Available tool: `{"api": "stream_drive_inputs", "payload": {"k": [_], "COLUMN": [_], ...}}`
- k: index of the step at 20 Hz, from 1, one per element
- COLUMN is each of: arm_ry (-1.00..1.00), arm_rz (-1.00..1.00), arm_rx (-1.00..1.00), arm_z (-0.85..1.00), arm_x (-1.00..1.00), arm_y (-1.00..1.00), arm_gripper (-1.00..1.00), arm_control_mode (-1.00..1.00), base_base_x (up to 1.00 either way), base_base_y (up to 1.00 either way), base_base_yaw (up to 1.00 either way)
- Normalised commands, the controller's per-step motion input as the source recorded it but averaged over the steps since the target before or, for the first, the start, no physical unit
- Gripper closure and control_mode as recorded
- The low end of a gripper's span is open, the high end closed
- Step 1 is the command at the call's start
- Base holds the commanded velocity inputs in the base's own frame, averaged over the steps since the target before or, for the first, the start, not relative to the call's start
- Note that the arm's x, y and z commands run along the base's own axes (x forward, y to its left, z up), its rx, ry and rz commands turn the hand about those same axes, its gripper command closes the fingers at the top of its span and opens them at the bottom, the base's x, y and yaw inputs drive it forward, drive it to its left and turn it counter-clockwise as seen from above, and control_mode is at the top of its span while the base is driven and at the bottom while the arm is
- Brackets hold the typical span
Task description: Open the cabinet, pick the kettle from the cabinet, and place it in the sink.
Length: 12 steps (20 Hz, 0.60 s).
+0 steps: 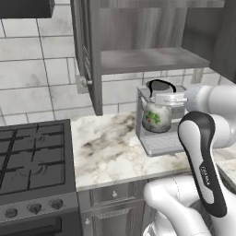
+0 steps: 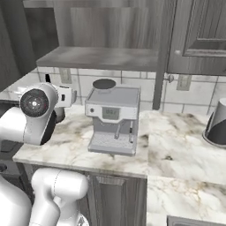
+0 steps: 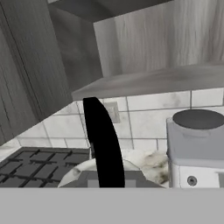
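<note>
The cabinet (image 1: pixel 138 41) stands open, its shelf bare, and the kettle (image 1: pixel 156 113) hangs from the gripper (image 1: pixel 162 95), clamped tight on its black handle, just in front of the coffee machine (image 2: pixel 112 119). In my judgement a swing toward the sink could knock it against that machine or the open door (image 1: pixel 87 50). The left base view shows the kettle's whole body; the hand view gives just its handle and lid, plus the stove (image 3: pixel 35 166).

cabinet (image 1: pixel 138 41): matt grained wood | kettle (image 1: pixel 156 115): shiny silvery metal | counter (image 1: pixel 110 147): smooth veined marble

Silvery kettle (image 1: pixel 156 115) with green mottling, black handle; grey-brown grained cabinet (image 1: pixel 138 32).
</note>
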Motion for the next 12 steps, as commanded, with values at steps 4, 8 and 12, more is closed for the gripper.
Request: {"api": "stream_drive_inputs", "payload": {"k": [4, 8, 12], "arm_ry": [0.00, 0.00, 0.00], "arm_rz": [0.00, 0.00, 0.00], "arm_rx": [0.00, 0.00, 0.00], "arm_z": [0.00, 0.00, 0.00], "arm_x": [0.00, 0.00, 0.00], "arm_y": [0.00, 0.00, 0.00], "arm_gripper": [1.00, 1.00, 1.00], "arm_control_mode": [1.00, 1.00, 1.00], "base_base_x": [-0.26, -0.64, -0.75], "base_base_y": [0.26, -0.08, -0.09], "base_base_yaw": [0.00, -0.04, -0.15]}}
